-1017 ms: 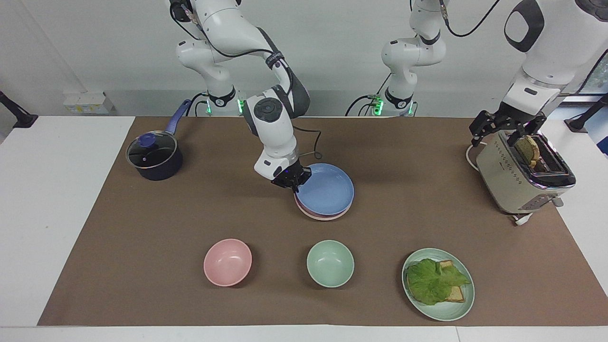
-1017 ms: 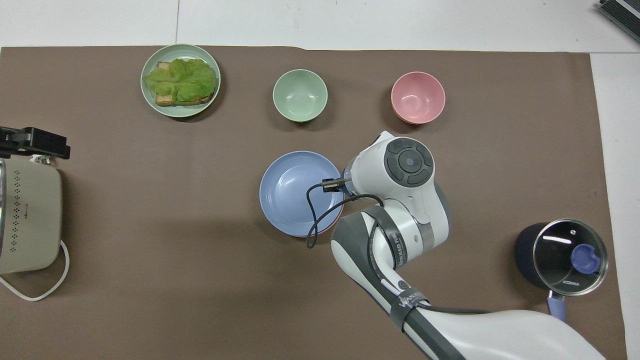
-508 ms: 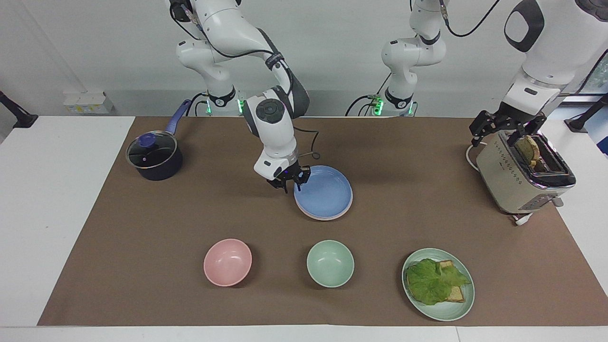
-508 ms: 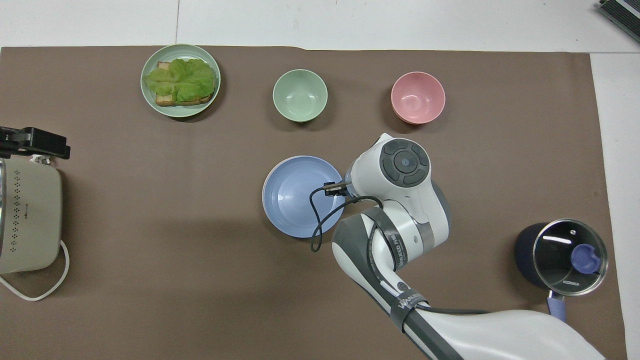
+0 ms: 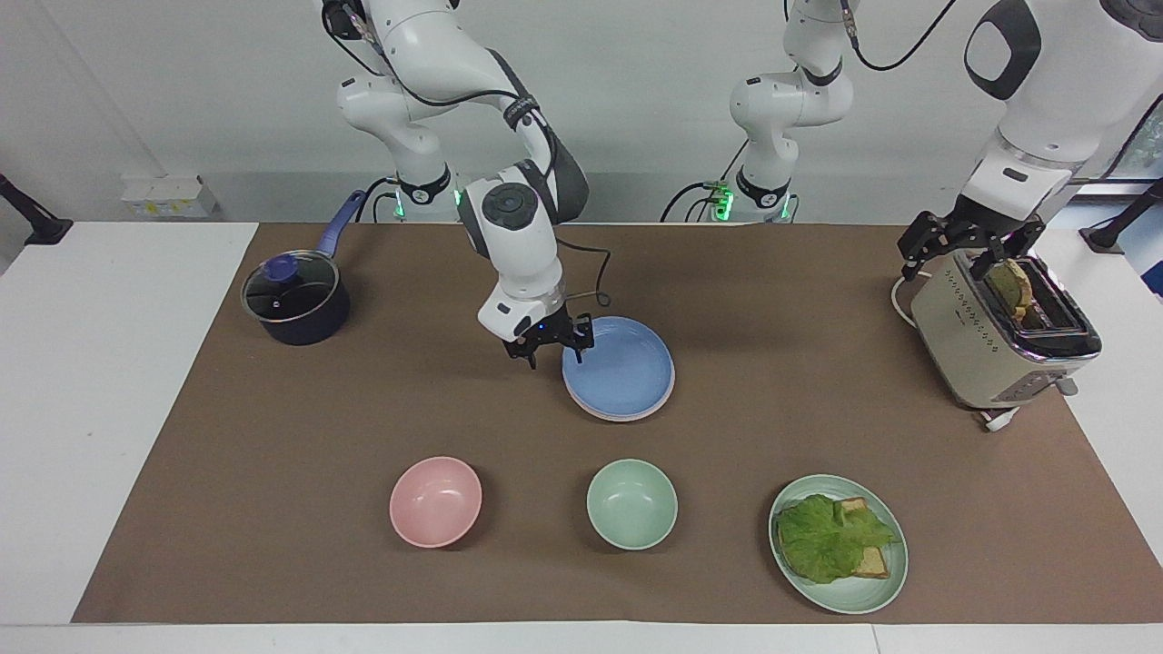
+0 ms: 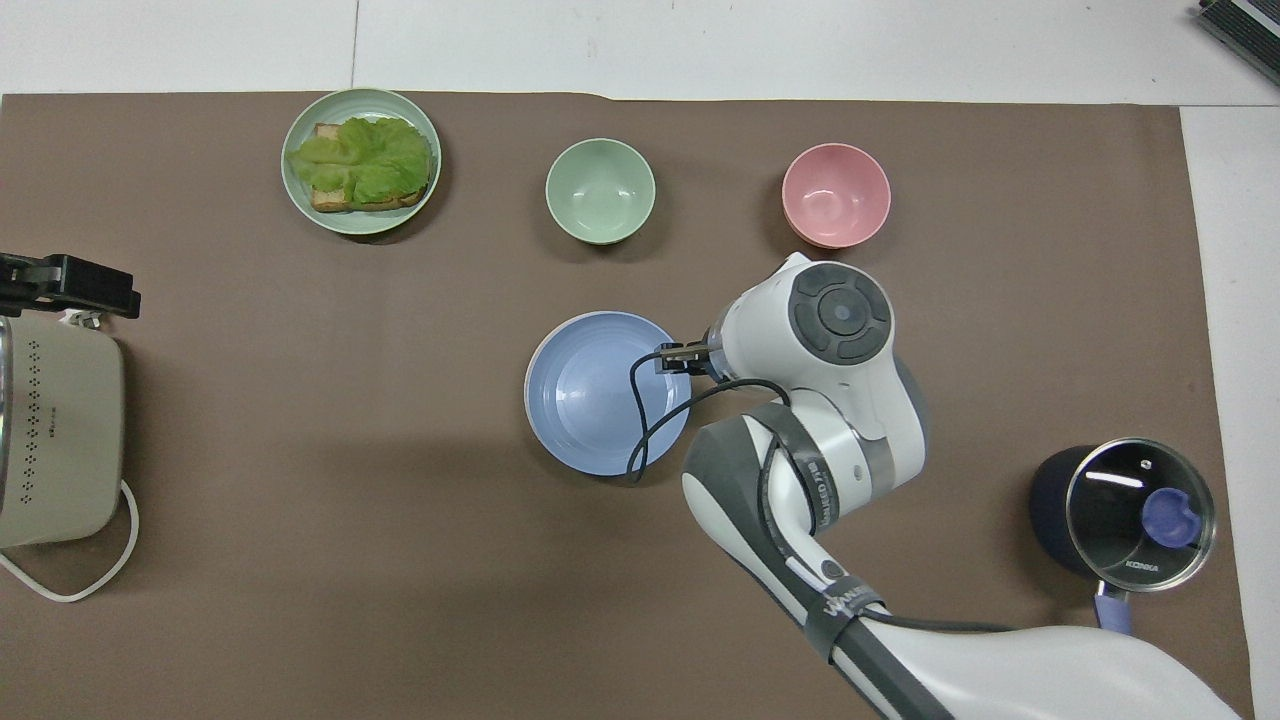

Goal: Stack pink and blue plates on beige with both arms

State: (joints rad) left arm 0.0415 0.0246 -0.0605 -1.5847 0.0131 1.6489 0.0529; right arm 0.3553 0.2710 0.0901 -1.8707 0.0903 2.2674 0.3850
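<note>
1. Plates sit stacked mid-table: a round, glossy blue plate (image 5: 620, 368) on top, with a thin pale rim of the pink plate (image 5: 618, 414) showing beneath it.
2. Right gripper (image 5: 554, 350), black and two-fingered, hangs beside the stack's edge toward the right arm's end, fingers spread and holding nothing.
3. Left gripper (image 5: 969, 254) waits over the cream toaster (image 5: 990, 345), jaws wide and empty.
4. Smooth brown mat (image 5: 273, 436) covers the table.
</note>
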